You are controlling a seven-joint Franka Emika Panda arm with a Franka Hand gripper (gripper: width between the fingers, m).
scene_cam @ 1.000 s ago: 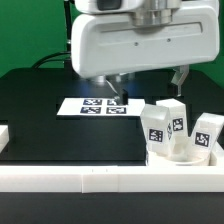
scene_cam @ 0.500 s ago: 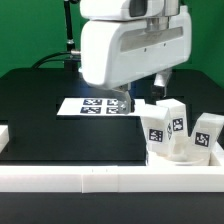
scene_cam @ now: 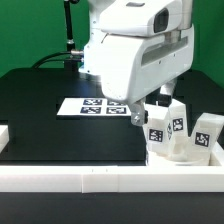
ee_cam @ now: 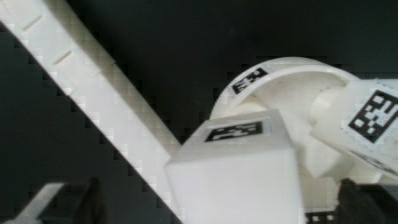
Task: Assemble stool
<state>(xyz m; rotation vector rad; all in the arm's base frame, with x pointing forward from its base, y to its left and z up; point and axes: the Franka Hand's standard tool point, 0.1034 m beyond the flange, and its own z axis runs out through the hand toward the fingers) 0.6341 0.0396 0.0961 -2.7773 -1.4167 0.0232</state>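
One arm (scene_cam: 135,55) bent low over stool parts (scene_cam: 180,135) | gripper (scene_cam: 140,113) state: open

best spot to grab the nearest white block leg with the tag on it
Grip the upper part of the white rectangular block leg across its flat opposite side faces, coming from above. It stands roughly upright on the white round seat, with other legs crowding beside it, so only its top looks free for the tool.

three tagged white block legs (scene_cam: 157,125) (scene_cam: 179,115) (scene_cam: 208,134) are counted in the exterior view, grouped at one round seat (scene_cam: 178,153). one marker board (scene_cam: 90,105) is seen on one black table (scene_cam: 50,120). one white border rail (scene_cam: 110,178) is counted along the near edge.
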